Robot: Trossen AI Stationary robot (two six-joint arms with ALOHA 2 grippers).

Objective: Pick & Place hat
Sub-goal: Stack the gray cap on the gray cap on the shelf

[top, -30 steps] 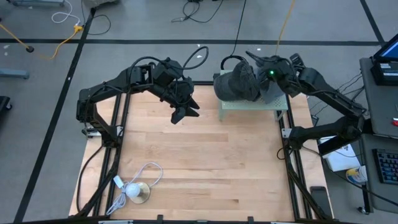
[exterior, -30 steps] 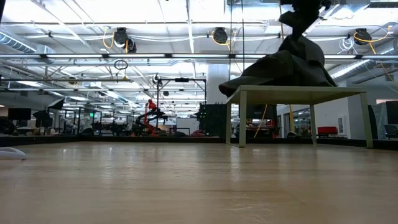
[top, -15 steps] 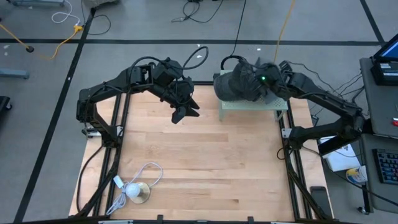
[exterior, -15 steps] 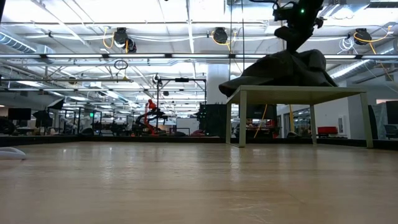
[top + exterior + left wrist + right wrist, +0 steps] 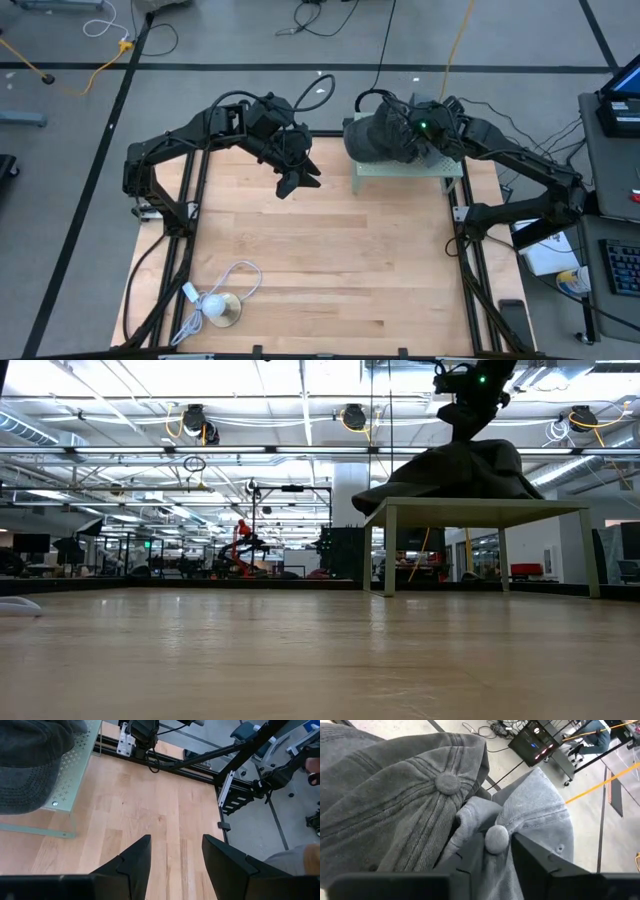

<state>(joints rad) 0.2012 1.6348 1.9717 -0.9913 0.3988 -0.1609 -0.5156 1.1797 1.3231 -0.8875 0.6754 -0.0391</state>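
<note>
Two grey caps lie heaped on a small pale stand (image 5: pixel 405 170) at the table's far right. In the right wrist view a darker cap (image 5: pixel 395 785) lies beside a lighter, crumpled cap (image 5: pixel 540 805). My right gripper (image 5: pixel 412 135) points down onto the heap, its fingers opening around the lighter cap's top button. In the low view the heap (image 5: pixel 470 470) sits on the stand top (image 5: pixel 480 508), one brim overhanging its left edge. My left gripper (image 5: pixel 298 182) hovers open over the table's far middle, touching nothing; the left wrist view shows a cap (image 5: pixel 30 765) beyond it. My right gripper (image 5: pixel 497 850) is letting go of the lighter cap at its crown, with the top button (image 5: pixel 496 839) and bunched cloth between the two fingers (image 5: pixel 470 855). The fingers come from above, pointing down. The cap rests on the stand against the darker cap, its crown crumpled.
A white cord with a small white bulb and a metal disc (image 5: pixel 220 305) lies at the table's near left corner. Dark frame rails (image 5: pixel 465 260) run along both table sides. Bare wood (image 5: pixel 330 250) spreads between the stand and the near edge.
My right gripper has moved toward the table's left, over the heap of caps. In the low view the cloth peak under it has sunk lower. The left arm has kept still.
</note>
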